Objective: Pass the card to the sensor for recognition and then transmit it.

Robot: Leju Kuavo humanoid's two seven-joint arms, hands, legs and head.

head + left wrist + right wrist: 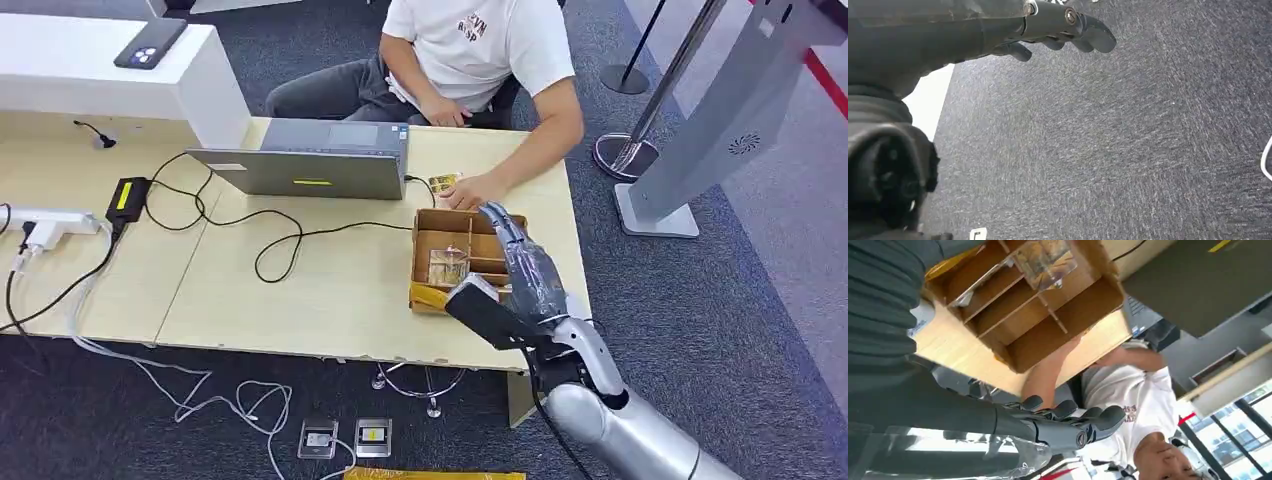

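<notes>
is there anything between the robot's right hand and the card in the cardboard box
Nothing visible blocks it. The right hand hovers over the box's right side with fingers extended, holding nothing. The card stands in an open-topped compartment. The person's hand rests on the table just beyond the box.

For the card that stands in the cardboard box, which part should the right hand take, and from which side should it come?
Probably the card's upper edge, coming from above. It seems to sit in a clear holder in one compartment of the cardboard box, whose walls and dividers close off its sides, so the top alone looks free. The right hand hovers over the box's right part, holding nothing.
</notes>
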